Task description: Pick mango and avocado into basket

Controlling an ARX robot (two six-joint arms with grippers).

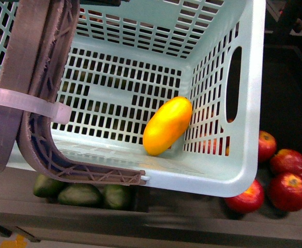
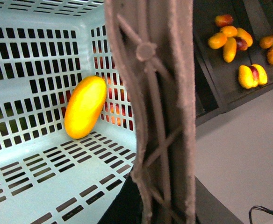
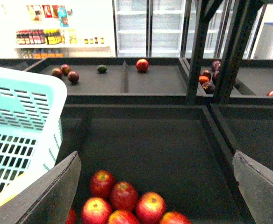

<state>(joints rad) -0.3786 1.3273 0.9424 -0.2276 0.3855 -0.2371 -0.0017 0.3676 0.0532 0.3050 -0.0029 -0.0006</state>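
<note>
Mango (image 1: 167, 126), smooth yellow-orange oval, in basket (image 1: 244, 170)

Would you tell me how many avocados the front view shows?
3 avocados, side by side just under the basket's near rim: left one, middle one, right one. The basket may hide more.

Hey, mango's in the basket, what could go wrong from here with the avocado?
1. The right claw is open above the red apples, so it might grab the wrong fruit.
2. The avocados sit partly hidden beneath the basket rim, so reaching them could knock it.
3. The mango leans on the wall and may roll if jolted.
</note>
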